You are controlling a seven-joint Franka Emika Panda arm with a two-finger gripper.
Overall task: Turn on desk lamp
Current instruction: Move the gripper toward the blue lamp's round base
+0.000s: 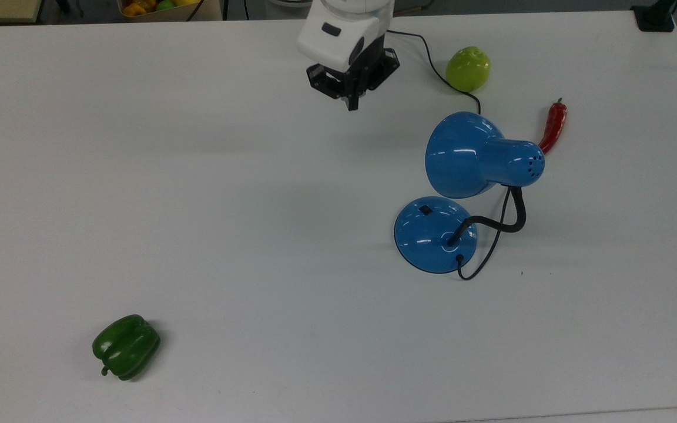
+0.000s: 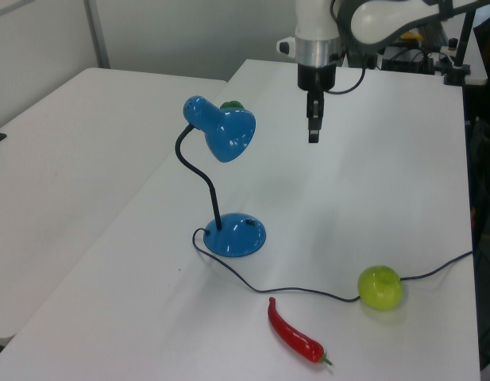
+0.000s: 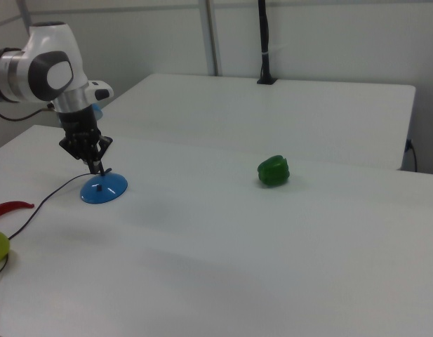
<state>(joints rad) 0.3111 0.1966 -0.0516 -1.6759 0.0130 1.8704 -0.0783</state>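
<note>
The desk lamp stands at the top view's right, its glossy blue cone shade [image 1: 468, 154] above a round blue base [image 1: 432, 235] with a small black switch [image 1: 425, 210]. A black gooseneck [image 1: 506, 223] joins them. In the left view the shade [image 2: 229, 133] points right over the base [image 2: 237, 234]. My gripper [image 1: 351, 104] hangs shut and empty above the table, up and left of the shade in the top view. It appears right of the shade in the left view [image 2: 313, 135] and over the base [image 3: 104, 189] in the right view [image 3: 100, 168].
The lamp's black cord [image 1: 429, 56] runs past a green apple [image 1: 468, 69]. A red chili [image 1: 553, 126] lies right of the shade. A green bell pepper [image 1: 126, 346] sits at the top view's lower left. A box of fruit [image 1: 162, 7] stands beyond the table's far edge.
</note>
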